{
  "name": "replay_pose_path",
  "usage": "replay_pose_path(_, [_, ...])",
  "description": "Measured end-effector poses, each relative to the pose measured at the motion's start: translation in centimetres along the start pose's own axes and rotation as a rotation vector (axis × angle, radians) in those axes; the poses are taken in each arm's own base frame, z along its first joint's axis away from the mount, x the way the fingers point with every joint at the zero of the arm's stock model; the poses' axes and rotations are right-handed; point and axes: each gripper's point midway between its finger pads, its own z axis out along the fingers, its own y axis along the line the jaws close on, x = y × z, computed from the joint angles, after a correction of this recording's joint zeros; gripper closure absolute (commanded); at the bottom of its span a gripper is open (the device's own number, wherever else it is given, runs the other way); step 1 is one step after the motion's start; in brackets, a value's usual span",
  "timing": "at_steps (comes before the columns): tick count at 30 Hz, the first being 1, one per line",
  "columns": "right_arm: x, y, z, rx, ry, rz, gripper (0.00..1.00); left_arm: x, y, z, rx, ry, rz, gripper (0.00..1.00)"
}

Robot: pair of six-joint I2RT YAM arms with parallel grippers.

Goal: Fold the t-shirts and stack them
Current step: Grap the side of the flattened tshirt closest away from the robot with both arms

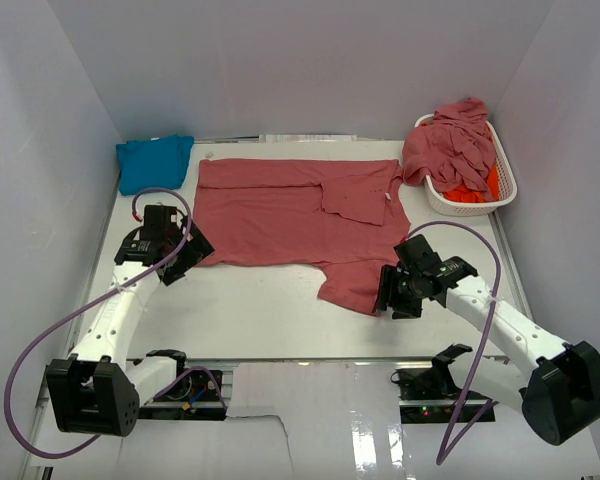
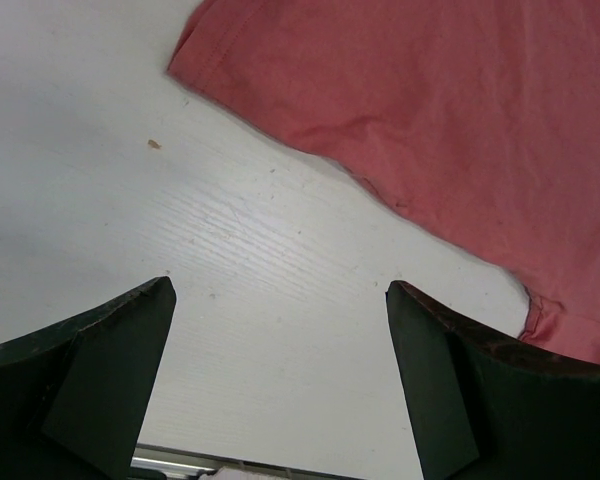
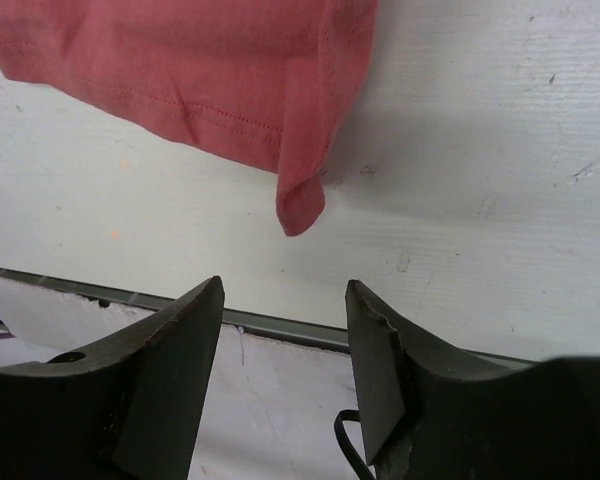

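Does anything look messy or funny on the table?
Yes. The rose-red shirts are heaped in the white basket and spill over its rim. The red shirt on the table lies half folded, one sleeve poking out toward the right tool. The blue shirt sits bunched in the far left corner.

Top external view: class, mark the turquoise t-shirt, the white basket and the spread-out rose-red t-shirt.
turquoise t-shirt (image 1: 155, 163): top external view, centre of the cloth.
white basket (image 1: 448, 203): top external view, near slatted wall.
spread-out rose-red t-shirt (image 1: 280, 215): top external view, middle of the body.
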Motion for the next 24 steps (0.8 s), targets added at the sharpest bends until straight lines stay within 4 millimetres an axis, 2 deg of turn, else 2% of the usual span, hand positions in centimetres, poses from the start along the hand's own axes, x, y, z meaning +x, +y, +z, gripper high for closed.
replay_pose_path(4, [0.0,-0.1,1.2,0.029,0.006,0.006,0.43,0.0,0.4,-0.3,-0.028,0.009,-0.003,0.02])
replay_pose_path(9, [-0.3,-0.2,2.5,0.052,0.002,0.006,0.49,0.6,0.8,-0.4,-0.048,0.034,-0.013,0.02])
replay_pose_path(17, [-1.6,-0.4,3.6,0.079,-0.040,0.009,0.54,0.9,1.0,-0.6,-0.057,0.044,-0.027,0.02])
replay_pose_path(20, [-1.7,-0.6,3.9,0.086,-0.042,0.008,0.60,1.0,1.2,-0.7,-0.065,0.049,-0.027,0.02])
replay_pose_path(24, [-1.5,-0.7,4.1,0.089,-0.040,0.010,0.61,1.0,1.4,-0.7,-0.078,0.044,-0.029,0.02])
